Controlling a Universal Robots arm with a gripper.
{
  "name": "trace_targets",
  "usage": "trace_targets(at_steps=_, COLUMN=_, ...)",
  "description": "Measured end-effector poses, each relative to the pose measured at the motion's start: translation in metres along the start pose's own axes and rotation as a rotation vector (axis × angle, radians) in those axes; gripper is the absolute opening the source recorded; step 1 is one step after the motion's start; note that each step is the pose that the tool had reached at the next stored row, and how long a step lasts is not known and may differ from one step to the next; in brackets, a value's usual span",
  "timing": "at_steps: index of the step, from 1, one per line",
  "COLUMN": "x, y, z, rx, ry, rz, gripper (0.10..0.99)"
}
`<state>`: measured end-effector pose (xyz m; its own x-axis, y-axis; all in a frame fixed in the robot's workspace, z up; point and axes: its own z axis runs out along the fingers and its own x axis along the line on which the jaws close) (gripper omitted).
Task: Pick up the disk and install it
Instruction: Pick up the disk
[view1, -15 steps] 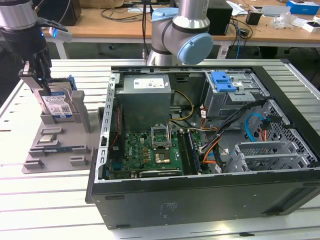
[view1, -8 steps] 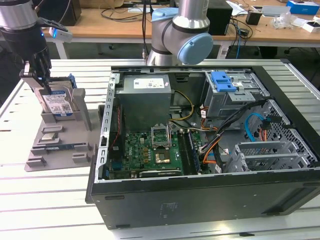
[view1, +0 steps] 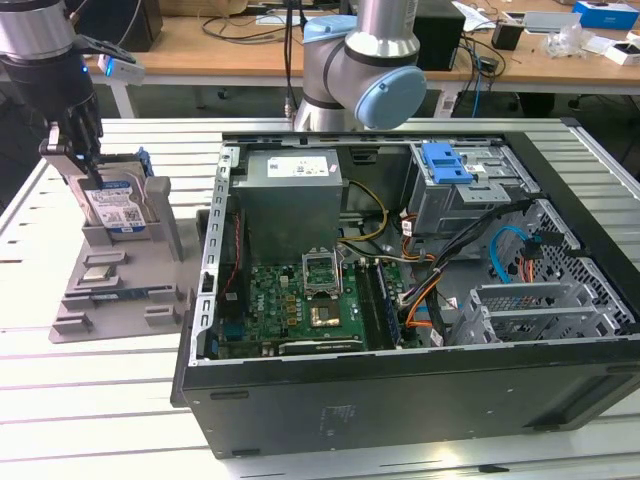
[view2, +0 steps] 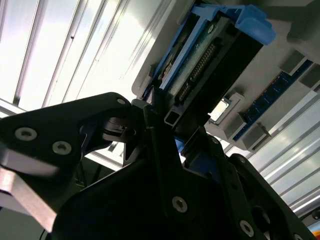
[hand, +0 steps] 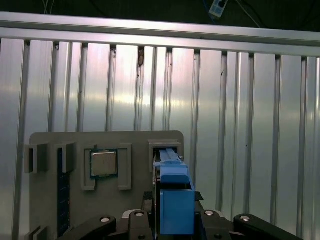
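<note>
Hand (view1: 88, 165) and fingers were closed on the disk (view1: 115, 205), pinching its upper edge at about ten o'clock in the exterior view, on that view's left. The disk stood upright on edge in a slot of a grey fixture (view1: 120, 290), with its blue-and-white label turned to the camera. In the second wrist view the hand (view2: 175, 122) bracketed the disk (view2: 210, 55) with a finger on either side, and the connector end and a blue rail showed beyond the fingertips. In the first wrist view the hand (hand: 172, 202) flanked the disk (hand: 172, 175), which was seen edge-on as a blue rail. A processor chip (hand: 103, 163) lay flat in a pocket of the fixture (hand: 55, 145), just beside the disk's slot. The fixture rested on the slatted metal counter (view1: 100, 400).

Toward three o'clock from the fixture, an open computer case (view1: 400, 400) lay on its side, near the fixture but apart from it. Inside the case, a grey power supply box (view1: 290, 190) sat at eleven o'clock, with the green motherboard (view1: 300, 300) at six o'clock from it. A blue bracket (view1: 445, 162) topped the drive cage (view1: 470, 200) at one o'clock. The arm's base (view1: 365, 70) rose behind the case at twelve o'clock.
</note>
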<state>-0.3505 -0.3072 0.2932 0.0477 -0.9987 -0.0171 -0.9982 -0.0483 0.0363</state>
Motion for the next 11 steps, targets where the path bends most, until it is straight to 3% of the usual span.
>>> trace_targets(at_steps=5, x=-0.0002, y=-0.0001, z=-0.0006, rx=0.000, ry=0.0017, rz=0.000, gripper=0.369)
trace_targets(at_steps=11, x=-0.0015, y=0.0003, z=-0.0115, rx=0.000, ry=0.0016, rz=0.000, gripper=0.369)
